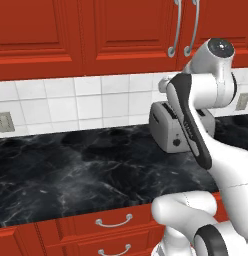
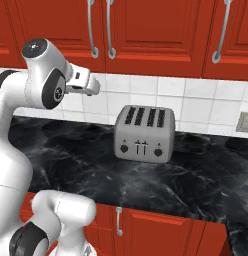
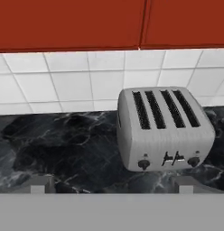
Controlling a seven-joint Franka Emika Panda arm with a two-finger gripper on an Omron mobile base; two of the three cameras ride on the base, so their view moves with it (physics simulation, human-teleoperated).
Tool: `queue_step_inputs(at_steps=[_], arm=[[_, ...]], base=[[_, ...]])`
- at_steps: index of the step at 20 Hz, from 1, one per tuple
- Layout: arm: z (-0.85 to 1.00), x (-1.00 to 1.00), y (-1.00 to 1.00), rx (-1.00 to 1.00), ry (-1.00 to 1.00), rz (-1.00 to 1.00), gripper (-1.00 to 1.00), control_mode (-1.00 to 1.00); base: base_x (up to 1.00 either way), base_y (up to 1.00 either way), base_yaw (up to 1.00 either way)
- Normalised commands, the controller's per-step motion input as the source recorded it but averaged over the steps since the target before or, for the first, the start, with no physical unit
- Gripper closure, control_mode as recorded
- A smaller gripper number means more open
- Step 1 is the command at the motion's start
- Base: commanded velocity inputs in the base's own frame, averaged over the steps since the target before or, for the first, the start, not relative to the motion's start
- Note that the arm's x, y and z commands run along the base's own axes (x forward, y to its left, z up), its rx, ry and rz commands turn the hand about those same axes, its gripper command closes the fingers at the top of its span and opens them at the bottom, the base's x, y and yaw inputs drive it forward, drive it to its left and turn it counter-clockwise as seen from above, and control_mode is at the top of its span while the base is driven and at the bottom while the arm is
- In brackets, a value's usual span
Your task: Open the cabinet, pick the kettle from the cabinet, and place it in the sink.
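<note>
Up top, above the counter, hangs the red cabinet [image 2: 146, 30]. Its doors are shut. 2 long curved silver handles [image 2: 101, 30] hang side by side in the right base view, w/ 1 more handle further right. In the left base view the same pair of handles shows at the top right, just above the arm.

Under the cabinet is a white tile wall [image 1: 86, 102], w/ a grey wall plug [image 1: 4, 122] at the far left. Under that is the black marble counter [image 1: 71, 170]. Red drawers [image 1: 113, 222] w/ short silver pulls sit below the counter edge.

On the counter, at the back by the wall, stands a silver toaster [image 2: 144, 133] w/ 4 slots on top and knobs on the front.

The white arm bends up high, and the pincer [image 2: 88, 85] sticks out sideways in front of the tiles. It is below the cabinet's doors, not touching them, and up and to the left of the toaster in the right base view. In the hand view the 2 finger tips [image 3: 38, 184] are far apart at the bottom corners, so the pincer is spread wide w/ nothing in it. The toaster sits ahead between the tips, a bit to the right, and the cabinet's bottom edge runs across the top.
</note>
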Motion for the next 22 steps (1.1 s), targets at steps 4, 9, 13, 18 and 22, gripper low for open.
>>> queue_step_inputs(at_steps=[4,9,13,18,22], arm=[[0.41,-0.03,-0.08,0.0,-0.27,0.0,-1.0,-1.0],[0.4,0.0,-0.08,0.0,-0.16,0.0,-1.0,-1.0],[0.36,0.04,-0.05,0.0,-0.08,-0.01,-1.0,-1.0],[0.39,0.14,-0.02,0.0,0.03,0.0,-1.0,-1.0],[0.37,0.18,-0.02,0.0,0.05,0.0,-1.0,-1.0]], base=[[0.0,0.0,0.0],[0.0,0.0,0.0],[0.0,0.0,0.0],[0.0,0.0,0.0],[0.0,0.0,0.0]])
